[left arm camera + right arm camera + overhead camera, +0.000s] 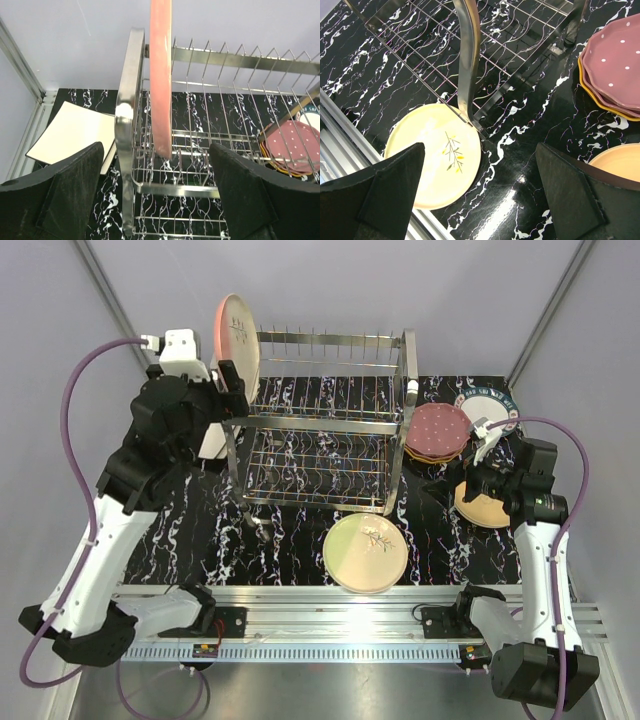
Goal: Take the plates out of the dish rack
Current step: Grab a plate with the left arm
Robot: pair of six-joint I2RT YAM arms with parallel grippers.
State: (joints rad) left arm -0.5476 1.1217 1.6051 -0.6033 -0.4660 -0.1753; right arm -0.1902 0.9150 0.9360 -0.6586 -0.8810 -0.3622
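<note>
Your left jaws stand wide, straddling without touching the one pink plate (160, 75) upright at the 9 o'clock end of the dish rack (310, 423). Your right jaws gape wide, empty, above the table (520, 165). One cream plate (366, 552) lies at the rack's 6 o'clock.

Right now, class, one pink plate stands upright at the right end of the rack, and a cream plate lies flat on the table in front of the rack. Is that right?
Not quite. The pink plate stands upright at the left end of the rack, not the right end, as the top view shows. The cream plate does lie flat on the table in front of the rack.
</note>
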